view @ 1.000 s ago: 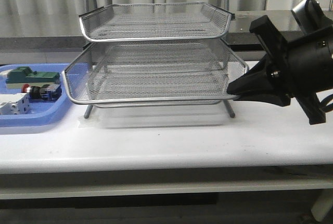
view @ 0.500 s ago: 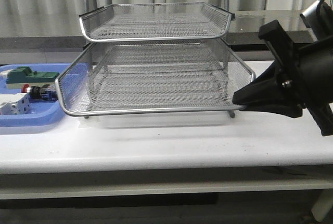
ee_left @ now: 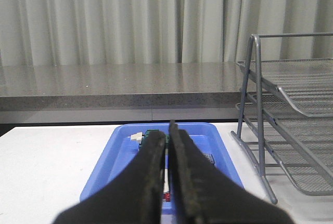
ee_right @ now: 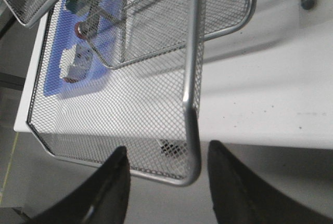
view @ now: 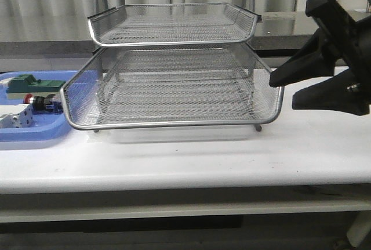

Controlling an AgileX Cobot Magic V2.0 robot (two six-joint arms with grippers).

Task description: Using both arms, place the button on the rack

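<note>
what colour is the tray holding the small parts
Blue plastic tray, clearest in the left wrist view.

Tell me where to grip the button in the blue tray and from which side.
Grip the button across its black-and-silver middle, coming from above. It lies on its side in the blue tray, red head leftward, close to the rack's pulled-out tray, so a side approach looks cramped.

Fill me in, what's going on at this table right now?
The right hand is open beside the front right corner of the rack's pulled-out bottom tray, its rim between the fingers but not gripped. The left hand is shut and empty, aimed at the blue tray, where the button lies unpicked.
</note>
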